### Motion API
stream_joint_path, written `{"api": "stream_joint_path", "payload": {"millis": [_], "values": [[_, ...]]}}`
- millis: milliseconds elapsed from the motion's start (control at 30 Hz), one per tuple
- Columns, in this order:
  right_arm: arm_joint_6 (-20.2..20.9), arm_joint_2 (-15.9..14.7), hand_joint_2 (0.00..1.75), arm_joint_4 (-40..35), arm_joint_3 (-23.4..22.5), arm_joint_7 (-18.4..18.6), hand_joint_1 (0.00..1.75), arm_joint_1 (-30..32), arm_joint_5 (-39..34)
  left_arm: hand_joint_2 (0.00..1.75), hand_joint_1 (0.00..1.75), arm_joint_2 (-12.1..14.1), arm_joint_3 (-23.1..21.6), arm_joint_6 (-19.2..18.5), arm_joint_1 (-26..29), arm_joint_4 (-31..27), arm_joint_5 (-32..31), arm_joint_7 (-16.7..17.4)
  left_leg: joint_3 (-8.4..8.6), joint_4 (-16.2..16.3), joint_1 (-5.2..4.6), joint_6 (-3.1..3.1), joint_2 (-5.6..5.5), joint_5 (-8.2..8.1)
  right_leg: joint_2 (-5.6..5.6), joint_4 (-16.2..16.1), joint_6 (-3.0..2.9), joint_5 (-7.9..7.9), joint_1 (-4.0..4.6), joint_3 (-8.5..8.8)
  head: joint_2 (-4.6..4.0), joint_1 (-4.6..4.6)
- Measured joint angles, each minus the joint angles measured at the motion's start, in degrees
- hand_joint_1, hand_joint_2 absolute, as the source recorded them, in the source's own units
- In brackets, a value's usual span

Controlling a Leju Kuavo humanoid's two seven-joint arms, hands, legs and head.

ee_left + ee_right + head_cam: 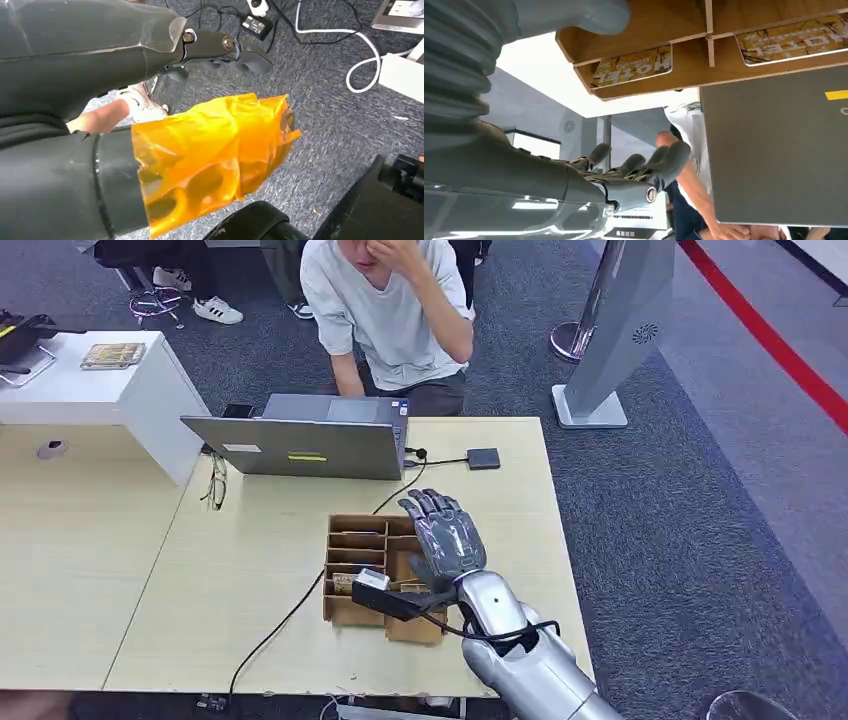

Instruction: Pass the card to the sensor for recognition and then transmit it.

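A wooden compartment box [352, 521] stands on the table in front of me. Yellow hotel cards lie in its slots, one card [633, 66] beside another card [794, 42]. My right hand [447, 535] hovers flat over the box's right side with its fingers spread and nothing in it; its fingers [644, 167] also reach out empty in the right wrist view. A small dark sensor pad [483, 458] lies on the table behind the box, on a cable. My left hand [220, 47] hangs low above the carpet, holding nothing, with orange film [215, 155] wrapped on a part of it.
An open grey laptop [300, 445] stands just behind the box, and a person [390, 310] sits beyond it. Glasses [217, 480] lie left of the laptop. A black cable [290, 610] crosses the table. A grey kiosk [620, 330] stands at the back right.
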Motion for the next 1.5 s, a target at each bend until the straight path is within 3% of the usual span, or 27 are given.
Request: {"api": "stream_joint_path", "payload": {"millis": [233,467,767,833,867,1233,1333,1500], "values": [[0.0,0.0,1.75,0.5,0.0,0.0,0.47,0.0,0.0,0.00,0.00,0.0,0.0,0.0,0.1,0.0,0.0,0.0,0.00,0.0,0.00,0.00,0.00,0.00,0.00,0.0,0.00,0.00,0.00,0.00,0.00,0.00],[0.0,0.0,1.75,0.8,-0.1,0.2,0.42,0.0,0.1,0.00,0.00,0.0,0.0,0.0,0.1,0.0,0.0,0.1,0.00,0.0,0.00,0.00,0.00,0.00,0.00,0.0,0.00,0.00,0.00,0.00,0.00,0.00],[0.0,0.0,1.75,1.4,-0.3,0.2,0.54,0.0,0.2,0.00,0.00,0.0,0.0,0.0,0.2,0.0,0.0,0.2,0.00,0.0,0.00,0.00,0.00,0.00,0.00,0.0,0.00,0.00,0.00,0.00,0.00,0.00],[0.0,0.0,1.75,1.4,-0.3,0.2,0.68,0.0,0.2,0.00,0.00,0.0,0.0,0.0,0.2,0.0,0.0,0.2,0.00,0.0,0.00,0.00,0.00,0.00,0.00,0.0,0.00,0.00,0.00,0.00,0.00,0.00],[0.0,0.0,1.75,1.4,-0.3,0.2,0.84,0.0,0.2,0.00,0.00,0.0,0.0,0.0,0.2,0.0,0.0,0.2,0.01,0.0,0.00,0.00,0.00,0.00,0.00,0.0,0.00,0.00,0.00,0.00,0.00,-0.02],[0.0,0.0,1.75,1.4,-0.4,0.2,0.98,0.0,0.2,0.00,0.00,0.0,0.0,0.0,0.3,0.0,0.0,0.2,0.01,0.0,0.00,0.00,0.00,0.00,0.00,0.0,0.00,0.00,0.00,0.00,0.00,0.00],[0.0,0.0,1.75,1.4,-0.4,0.2,1.10,0.0,0.2,0.00,0.00,0.0,0.0,0.0,0.3,0.0,0.0,0.2,0.01,0.0,0.00,0.00,0.00,0.00,0.00,0.0,0.00,0.00,0.00,0.00,0.00,0.00],[-0.1,0.0,1.75,1.5,-0.5,0.4,1.45,0.0,0.2,0.00,0.00,0.0,0.0,0.0,0.3,0.0,0.0,0.3,0.01,0.0,0.00,0.00,0.00,0.00,0.00,0.0,0.00,0.00,0.00,0.00,0.00,0.00]]}}
